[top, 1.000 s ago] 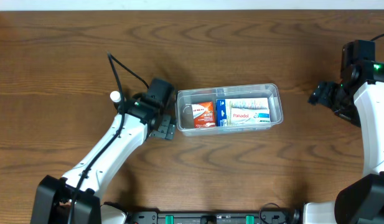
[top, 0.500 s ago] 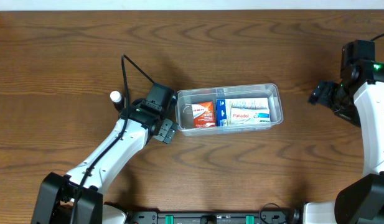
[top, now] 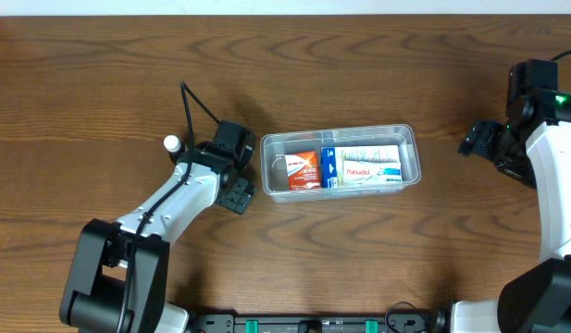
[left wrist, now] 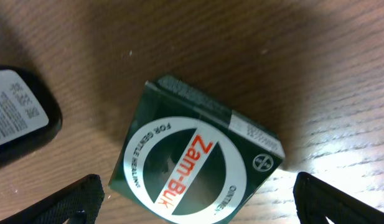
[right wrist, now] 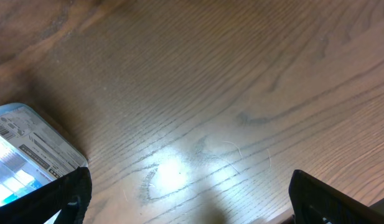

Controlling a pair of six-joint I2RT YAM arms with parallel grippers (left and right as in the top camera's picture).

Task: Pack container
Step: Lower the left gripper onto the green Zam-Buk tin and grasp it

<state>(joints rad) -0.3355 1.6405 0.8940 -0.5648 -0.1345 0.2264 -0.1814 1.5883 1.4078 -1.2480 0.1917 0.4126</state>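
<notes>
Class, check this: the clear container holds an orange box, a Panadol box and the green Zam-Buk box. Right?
Wrong on one point: the left wrist view shows the Zam-Buk box lying on the wooden table, not in the container. The orange box and Panadol box are inside.

The left arm [top: 165,208] reaches up from the near edge of the table and slants toward the middle, white link stretched out, cable looping above the wrist. The left gripper [top: 237,192] hangs low over the wood and points downward, its jaws spread wide. In its wrist view the two dark fingers [left wrist: 73,199] sit at the bottom corners, far apart. The right arm [top: 558,166] stands at the far right side, folded upright, with a green light glowing near its top joint. The right gripper [top: 477,141] points down at the table, jaws equally wide, touching nothing.
</notes>
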